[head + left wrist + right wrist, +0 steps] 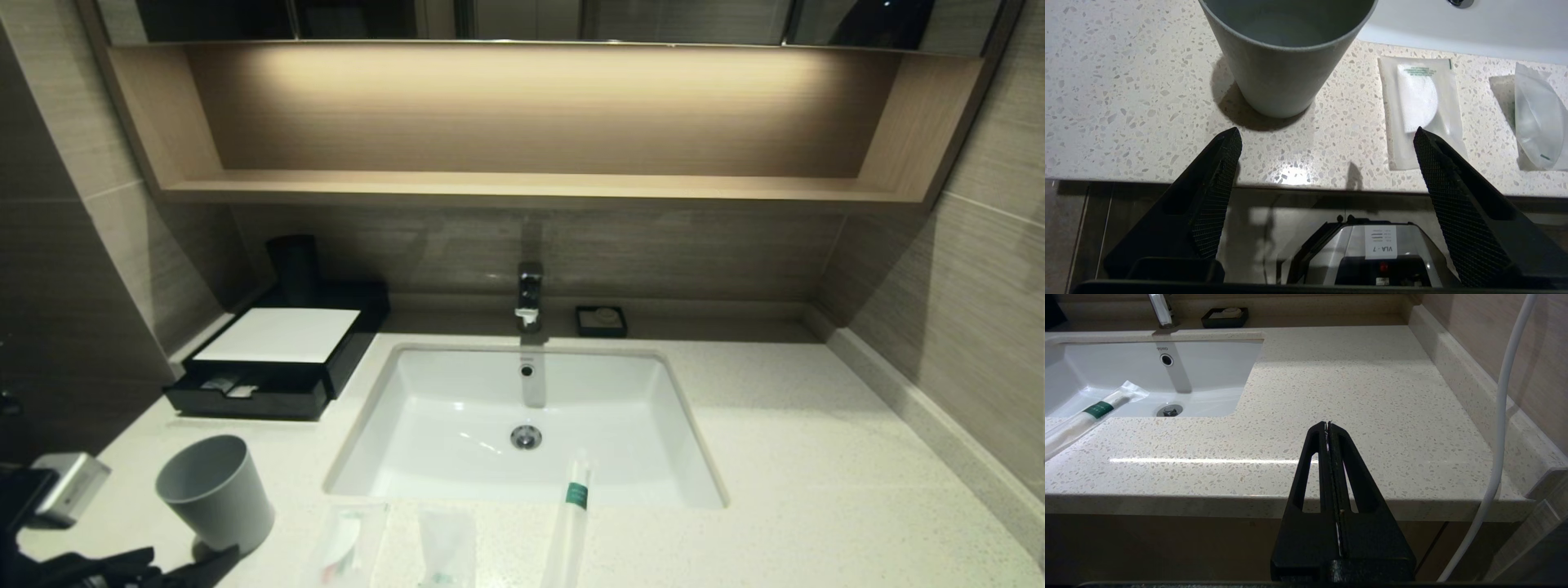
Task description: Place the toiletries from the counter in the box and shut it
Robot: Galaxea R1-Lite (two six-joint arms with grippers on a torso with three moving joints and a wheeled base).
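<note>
Two flat translucent sachets (347, 543) (446, 547) lie on the counter (816, 457) at its front edge. The slim white stick pack with a green band (574, 514) lies beside them, its far end over the sink rim. The black box (277, 335) stands at the back left with its drawer (245, 400) pulled out; small items lie in it. My left gripper (1327, 139) is open and empty over the counter's front edge, in front of the cup, with the nearer sachet (1421, 110) by one finger. My right gripper (1328, 424) is shut and empty, raised at the counter's front right.
A pale grey cup (216, 490) stands front left, close to my left gripper. The white sink (457, 408) and the faucet (529, 298) fill the middle. A small black soap dish (601, 320) sits at the back. A white cable (1498, 437) hangs at the right.
</note>
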